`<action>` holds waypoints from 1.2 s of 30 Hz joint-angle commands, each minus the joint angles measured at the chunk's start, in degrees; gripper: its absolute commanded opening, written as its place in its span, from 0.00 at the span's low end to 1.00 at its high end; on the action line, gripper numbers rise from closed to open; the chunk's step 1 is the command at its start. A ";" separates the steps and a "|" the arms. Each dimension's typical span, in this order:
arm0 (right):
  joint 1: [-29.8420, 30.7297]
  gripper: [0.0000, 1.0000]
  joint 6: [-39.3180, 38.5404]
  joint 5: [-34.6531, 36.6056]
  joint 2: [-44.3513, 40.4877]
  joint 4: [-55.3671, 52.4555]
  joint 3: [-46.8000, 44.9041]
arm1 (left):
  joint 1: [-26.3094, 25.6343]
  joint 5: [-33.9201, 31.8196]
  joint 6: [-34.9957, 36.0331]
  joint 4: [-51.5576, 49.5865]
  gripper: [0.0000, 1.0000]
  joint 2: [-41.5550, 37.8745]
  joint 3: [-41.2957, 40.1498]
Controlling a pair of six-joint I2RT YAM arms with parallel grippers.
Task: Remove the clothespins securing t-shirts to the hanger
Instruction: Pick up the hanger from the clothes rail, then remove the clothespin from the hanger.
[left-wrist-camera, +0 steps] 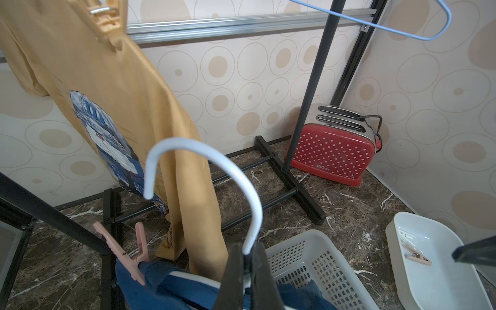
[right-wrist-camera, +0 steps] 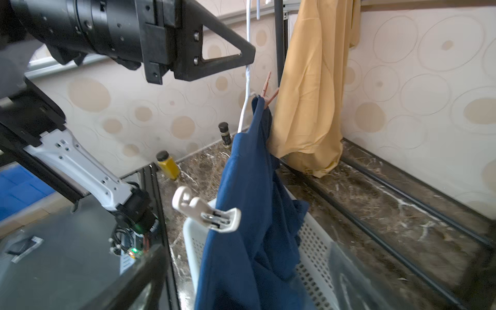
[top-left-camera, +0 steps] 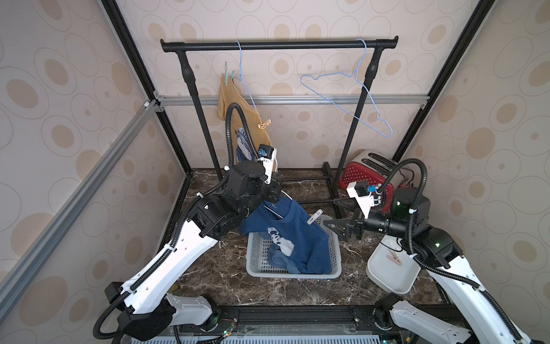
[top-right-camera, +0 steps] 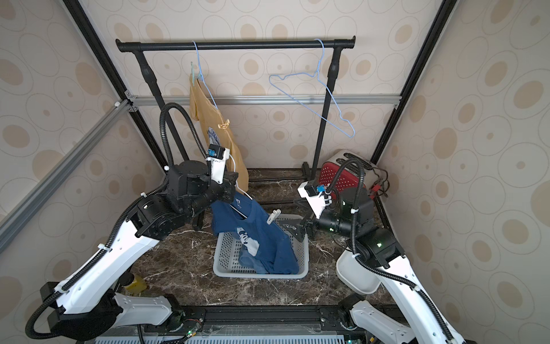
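Note:
My left gripper (top-left-camera: 275, 190) (left-wrist-camera: 247, 255) is shut on the neck of a white hanger (left-wrist-camera: 188, 145), holding it over the basket. A navy t-shirt (top-left-camera: 285, 220) hangs from it. A white clothespin (top-left-camera: 314, 216) (right-wrist-camera: 206, 210) clips one shoulder and a pink clothespin (left-wrist-camera: 120, 252) (right-wrist-camera: 268, 88) clips the other. My right gripper (top-left-camera: 329, 212) (right-wrist-camera: 245, 248) stands open just beside the white clothespin, not touching it. On the rail, a mustard t-shirt (top-left-camera: 238, 104) hangs from a blue hanger (top-left-camera: 245, 86), pinned by a teal clothespin (top-left-camera: 227, 73) and a tan clothespin (top-left-camera: 265, 124).
A grey basket (top-left-camera: 334, 268) under the navy shirt holds a lighter blue shirt (top-left-camera: 279, 259). A white tray (top-left-camera: 387, 277) at the right holds a pink clothespin (top-left-camera: 394, 258). An empty blue hanger (top-left-camera: 351, 104) hangs on the black rail (top-left-camera: 279, 45). A red toaster (top-left-camera: 366, 175) stands behind.

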 commanded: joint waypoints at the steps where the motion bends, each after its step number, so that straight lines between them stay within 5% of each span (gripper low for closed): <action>1: 0.01 1.00 -0.20 3.37 1.88 -10.75 5.58 | 0.26 -2.19 0.98 5.02 0.00 -1.87 -2.07; 14: 1.71 1.00 9.98 12.37 12.36 -38.89 26.23 | -4.04 -8.49 5.16 6.46 0.00 1.57 -1.49; 23: 6.89 0.99 14.24 14.69 16.84 -38.81 29.32 | -6.51 -11.45 6.79 5.54 0.00 4.67 1.03; 36: 10.20 0.71 17.47 13.34 20.01 -30.99 24.27 | -7.01 -11.83 6.70 5.10 0.00 5.56 1.28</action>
